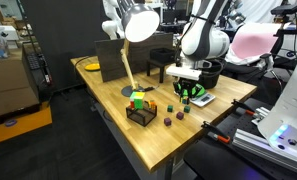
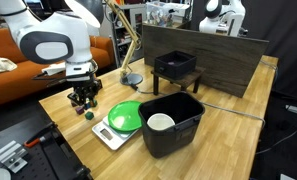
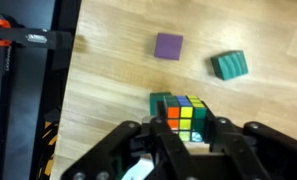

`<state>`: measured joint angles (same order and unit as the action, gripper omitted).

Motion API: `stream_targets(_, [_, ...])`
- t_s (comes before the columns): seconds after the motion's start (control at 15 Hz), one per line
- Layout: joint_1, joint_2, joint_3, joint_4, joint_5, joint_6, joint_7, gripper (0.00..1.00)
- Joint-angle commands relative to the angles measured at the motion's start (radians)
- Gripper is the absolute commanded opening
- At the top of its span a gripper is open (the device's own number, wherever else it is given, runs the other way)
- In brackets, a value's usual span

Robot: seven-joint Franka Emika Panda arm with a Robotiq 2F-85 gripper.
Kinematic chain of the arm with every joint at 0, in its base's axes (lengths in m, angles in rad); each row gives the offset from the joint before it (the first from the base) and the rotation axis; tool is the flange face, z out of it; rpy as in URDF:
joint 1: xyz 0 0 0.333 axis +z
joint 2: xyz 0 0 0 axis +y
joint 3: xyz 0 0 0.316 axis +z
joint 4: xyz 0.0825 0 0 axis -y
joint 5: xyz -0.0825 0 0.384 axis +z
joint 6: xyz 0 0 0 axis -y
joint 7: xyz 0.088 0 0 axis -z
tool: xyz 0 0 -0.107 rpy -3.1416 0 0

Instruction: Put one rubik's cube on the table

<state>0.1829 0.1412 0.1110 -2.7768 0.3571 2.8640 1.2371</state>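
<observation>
Desk lamp: white shade, tilted arm, round dark base just beside a small black basket. Small black stand sits in front of an upright brown board. Black bin holds a white cup. Just beside the bin, a green plate rests on a white scale, with a small green cube near it. Orange couch behind. Wrist view: purple block and teal block, apart.
</observation>
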Motion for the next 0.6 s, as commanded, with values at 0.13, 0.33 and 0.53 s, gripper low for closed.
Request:
stream_targets(0.13, [-0.062,-0.003,-0.046,0.003,0.011,0.007,0.002,0.33])
stream_targets(0.33, [-0.074,-0.005,-0.053,0.004,0.019,0.007,0.003,0.33])
stream_targets(0.53, [-0.069,0.000,-0.051,0.014,0.012,0.001,0.010,0.08])
